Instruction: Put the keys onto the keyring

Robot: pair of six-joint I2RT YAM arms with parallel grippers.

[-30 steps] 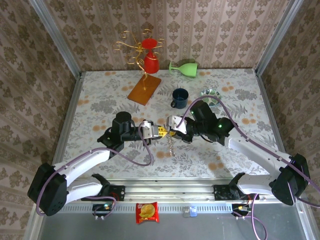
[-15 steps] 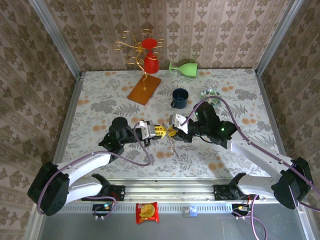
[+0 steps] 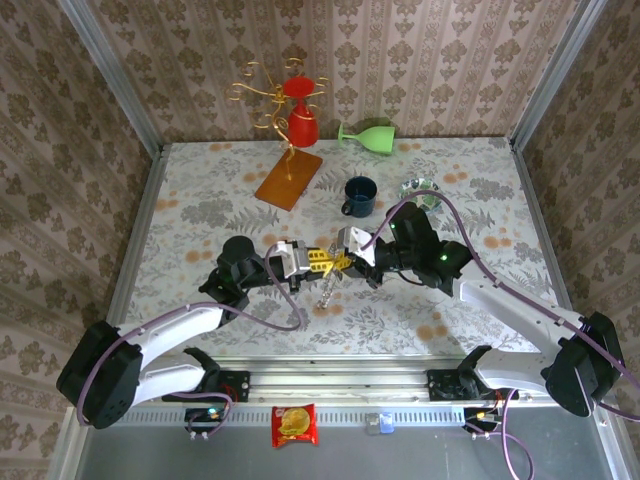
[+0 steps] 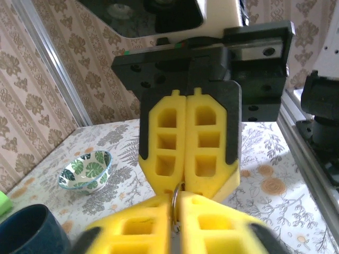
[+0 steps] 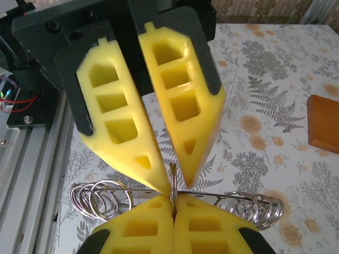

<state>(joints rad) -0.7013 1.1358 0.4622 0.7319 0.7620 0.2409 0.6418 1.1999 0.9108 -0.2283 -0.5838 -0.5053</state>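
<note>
A thin silvery split keyring stands edge-on between the two grippers above the table's middle. My right gripper is shut on its near edge, and it also pinches the keyring in the left wrist view. My left gripper faces it with its jaws parted in a narrow V. One fingertip touches the ring and the other stands just off it. Under the grippers hangs a slim metal bar with several split rings, slanting down-left. I cannot make out the keys.
A dark blue mug and a small leaf-patterned bowl stand behind the grippers. A green glass lies at the back. A gold wire stand with a red cup rises from a wooden base. A snack packet lies on the front rail.
The left jaws have parted slightly while the right jaws have closed onto the ring. The hanging bar has swung from vertical to slanting left.
</note>
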